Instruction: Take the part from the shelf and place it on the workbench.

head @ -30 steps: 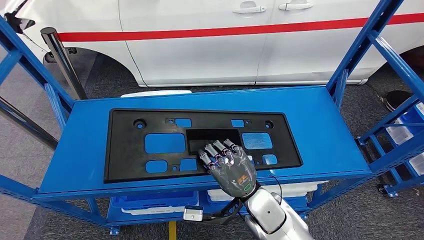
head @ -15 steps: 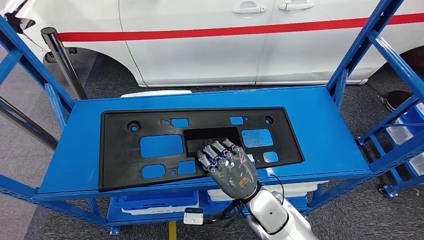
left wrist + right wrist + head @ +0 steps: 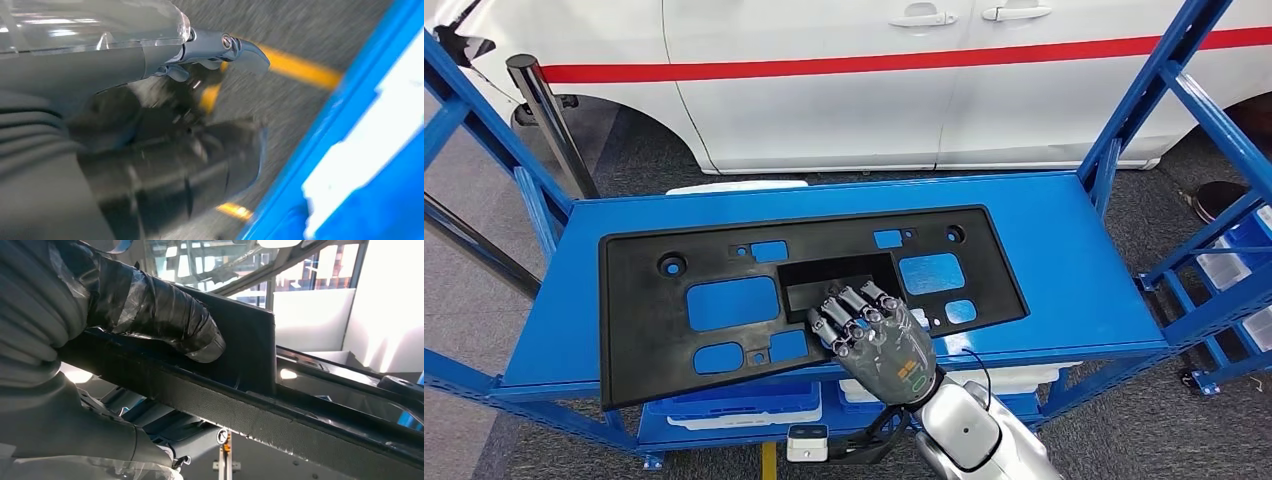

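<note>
White car (image 3: 844,80) with red stripe behind, blue shelf (image 3: 1064,250), black part (image 3: 724,255) held up above it, near-left corner overhanging the edge, right hand (image 3: 874,335) gripping its near edge, fingers curled over top, thumb beneath, left hand (image 3: 165,165) blurred, state unclear, no legible writing

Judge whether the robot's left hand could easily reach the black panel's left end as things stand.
Probably yes. The black panel has its left end jutting over the shelf edge with nothing near it, but the left hand hangs low beside the rack.
</note>
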